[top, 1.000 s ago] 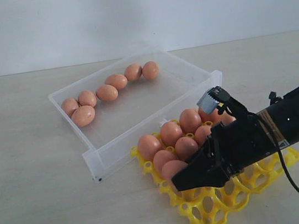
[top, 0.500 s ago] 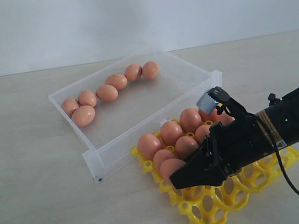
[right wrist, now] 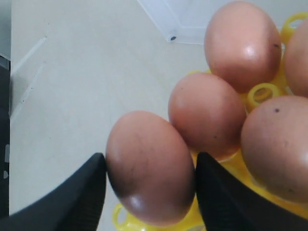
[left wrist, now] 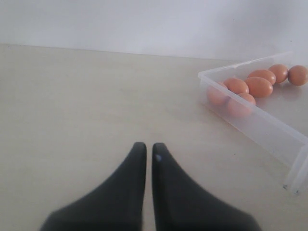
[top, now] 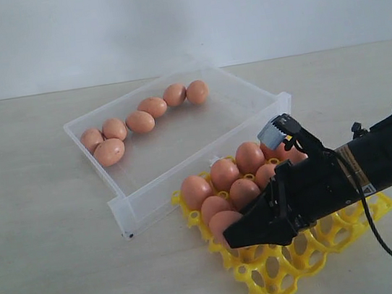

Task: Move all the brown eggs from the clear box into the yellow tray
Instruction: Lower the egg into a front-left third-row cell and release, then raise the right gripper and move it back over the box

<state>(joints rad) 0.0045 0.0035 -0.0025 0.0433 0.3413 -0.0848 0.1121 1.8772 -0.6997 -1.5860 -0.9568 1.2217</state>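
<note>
Your right claw (top: 234,238) stands around one brown egg (right wrist: 150,167) in an outer cup of the yellow tray (top: 281,275); I cannot tell whether it grips. Your left claw (left wrist: 145,150) is closed and empty. Seven brown eggs (top: 140,121) wait in the clear box (top: 151,190) beside the tray, so you are roughly halfway.

the scene is lit evenly, and faint shadows are cast. small glare spots are seen on the brown eggs (right wrist: 207,113).
</note>
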